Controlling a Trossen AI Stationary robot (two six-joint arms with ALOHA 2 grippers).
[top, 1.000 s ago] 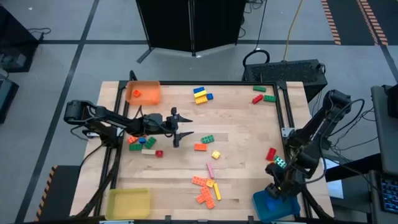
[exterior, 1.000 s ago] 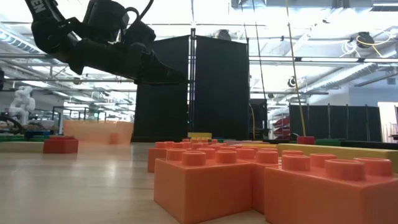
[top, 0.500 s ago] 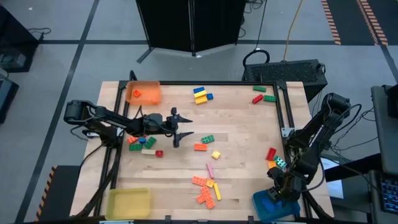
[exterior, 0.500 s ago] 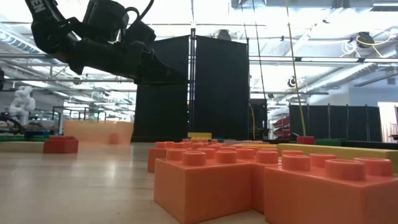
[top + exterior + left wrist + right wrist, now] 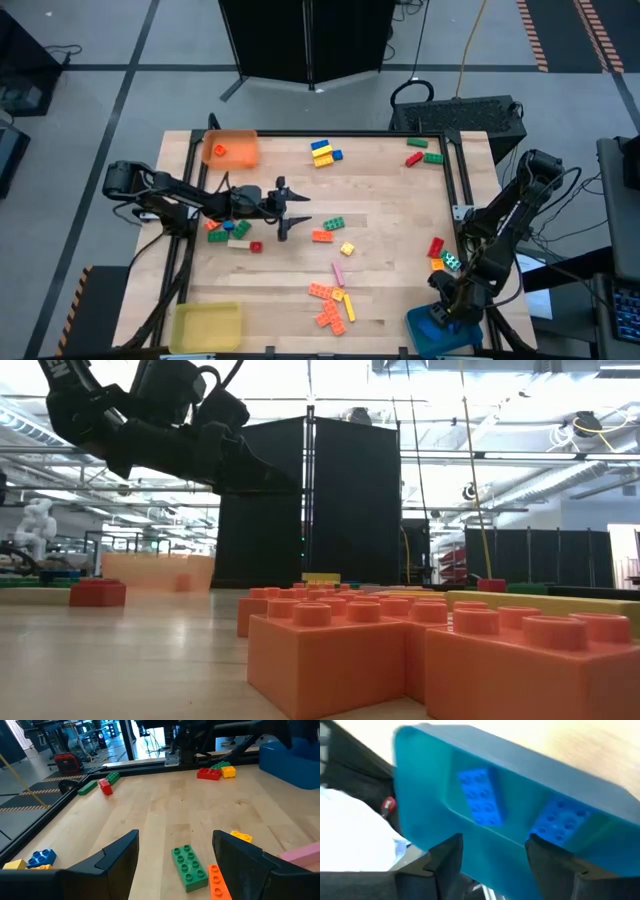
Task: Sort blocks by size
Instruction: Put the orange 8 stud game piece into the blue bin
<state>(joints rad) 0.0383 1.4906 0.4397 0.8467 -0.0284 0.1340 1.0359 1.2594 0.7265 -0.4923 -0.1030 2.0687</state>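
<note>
From the high view I see the surface with three trays at its corners. The orange tray at the far left corner holds one small orange block. The yellow tray at the near left corner looks bare to me. The blue tray at the near right corner sits under my right tool. My left tool hangs over the middle of the surface, its fingers apart with nothing between them. Loose blocks lie scattered, with an orange cluster near the near edge.

In the low view, big orange blocks fill the foreground and the orange tray shows far off.

Through the left wrist view, the left tool stands open above a green block.

Through the right wrist view, the right tool is spread open and empty over the blue tray, where two blue blocks lie inside, apart from each other.
</note>
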